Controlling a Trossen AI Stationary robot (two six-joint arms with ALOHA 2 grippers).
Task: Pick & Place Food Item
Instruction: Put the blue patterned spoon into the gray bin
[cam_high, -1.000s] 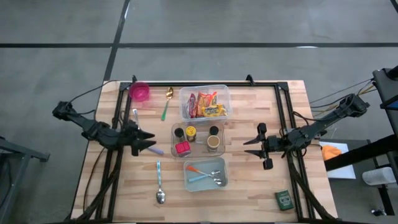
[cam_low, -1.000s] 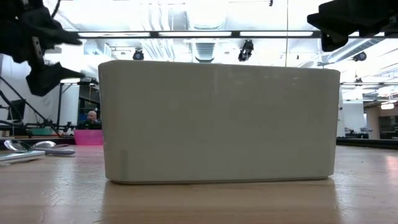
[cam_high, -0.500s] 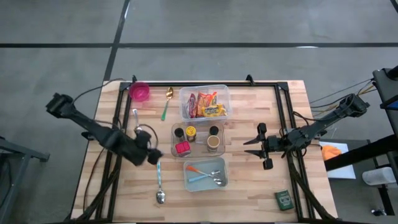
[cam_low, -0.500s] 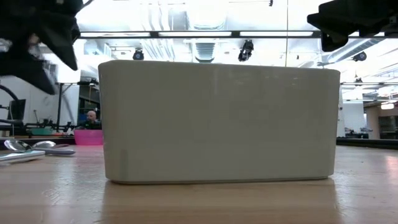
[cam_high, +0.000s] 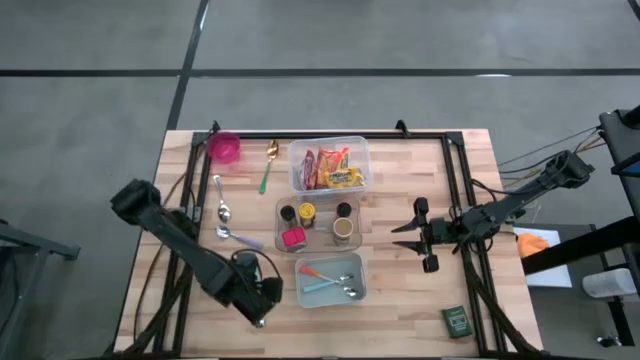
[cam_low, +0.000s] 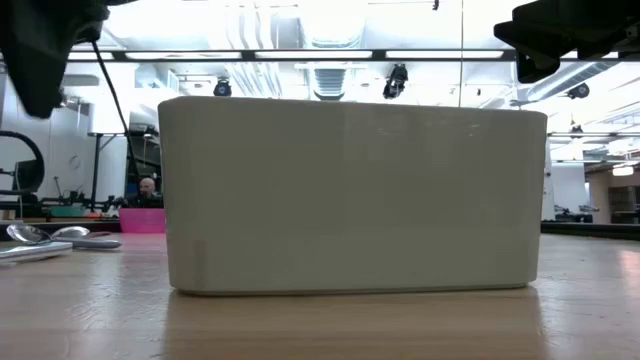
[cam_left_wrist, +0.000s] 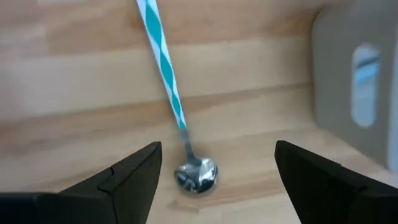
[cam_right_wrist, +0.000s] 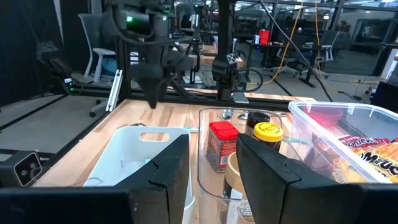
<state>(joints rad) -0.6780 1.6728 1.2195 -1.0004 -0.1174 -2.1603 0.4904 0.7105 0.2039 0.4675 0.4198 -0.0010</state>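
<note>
The food, several snack packets (cam_high: 330, 167), lies in a clear tub (cam_high: 360, 148) at the table's far middle. My left gripper (cam_high: 262, 300) points down near the table's front edge, beside the white bin (cam_high: 330, 281). It is open over a spoon with a teal-and-white striped handle (cam_left_wrist: 175, 99). The spoon's bowl (cam_left_wrist: 196, 176) lies flat on the wood between the two fingers, touching neither. My right gripper (cam_high: 405, 235) hangs level at the table's right, pointing at the jar tray (cam_high: 320, 222). It is open and holds nothing.
A pink bowl (cam_high: 225, 148), a green-handled gold spoon (cam_high: 267, 168) and two more spoons (cam_high: 224, 212) lie at the far left. The jar tray holds a red tin (cam_right_wrist: 221, 144) and a yellow-lidded jar (cam_right_wrist: 268, 138). A green box (cam_high: 456, 320) sits at the near right.
My left gripper has swung from the table's left middle toward the near edge and somewhat rightward. It has tipped from level to pointing down and rolled, ending over the striped spoon. Its fingers have stayed open.
</note>
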